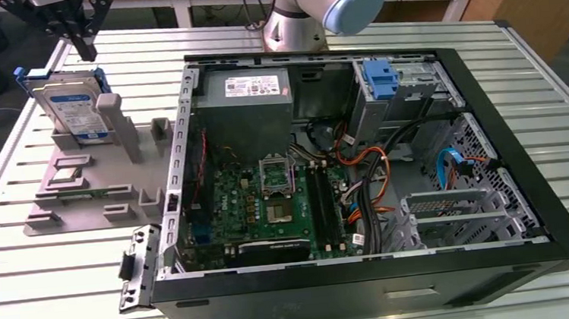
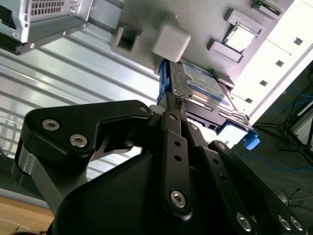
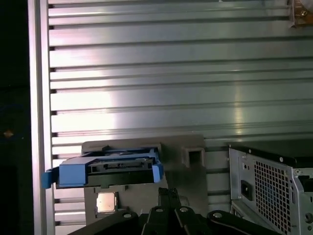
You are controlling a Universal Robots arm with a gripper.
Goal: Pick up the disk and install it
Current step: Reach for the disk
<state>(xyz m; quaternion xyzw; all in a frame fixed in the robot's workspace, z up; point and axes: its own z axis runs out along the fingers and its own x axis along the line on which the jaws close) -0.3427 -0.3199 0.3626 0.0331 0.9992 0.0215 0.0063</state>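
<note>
The gripper (image 1: 85,53), fingers pressed together and empty, hovers just above the disk (image 1: 69,108), upright in the grey fixture (image 1: 95,205) at 10 o'clock of the open case (image 1: 375,270); pickup and installation not yet done

The exterior view looks down steeply over the desk (image 1: 31,301) from well back, taking in the whole open computer case (image 1: 376,293). Both wrist views sit close behind the hand (image 2: 171,105), looking past it. All 3 views share the disk (image 1: 69,108) standing in its grey holder (image 1: 120,127).
</note>
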